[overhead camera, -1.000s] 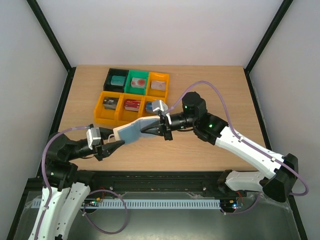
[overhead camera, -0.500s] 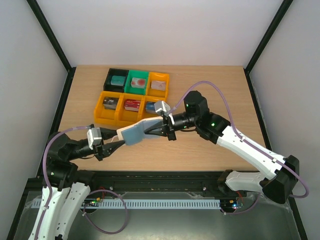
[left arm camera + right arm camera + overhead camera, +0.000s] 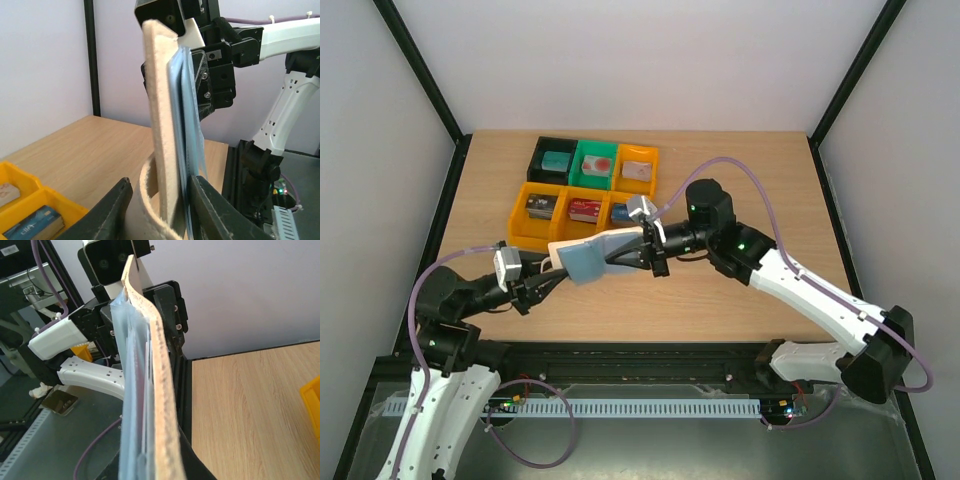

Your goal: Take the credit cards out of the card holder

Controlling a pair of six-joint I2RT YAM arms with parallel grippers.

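- Above the near middle of the table [image 3: 750, 190], the card holder [image 3: 588, 255] hangs in the air, spanning both arms.
- Right gripper [image 3: 630, 252] is clamped on one end.
- Left gripper [image 3: 552, 276] straddles the other end; whether it pinches, I cannot tell.
- Likely step: steadying the holder. Next calls for nipping one of the credit cards [image 3: 146, 385] alone by its edge.
- Coloured bins [image 3: 585, 190] sit far-left on the wood; pale walls surround.

The card holder [image 3: 588, 258] hangs above the table [image 3: 720, 310], before the bins [image 3: 582, 190].
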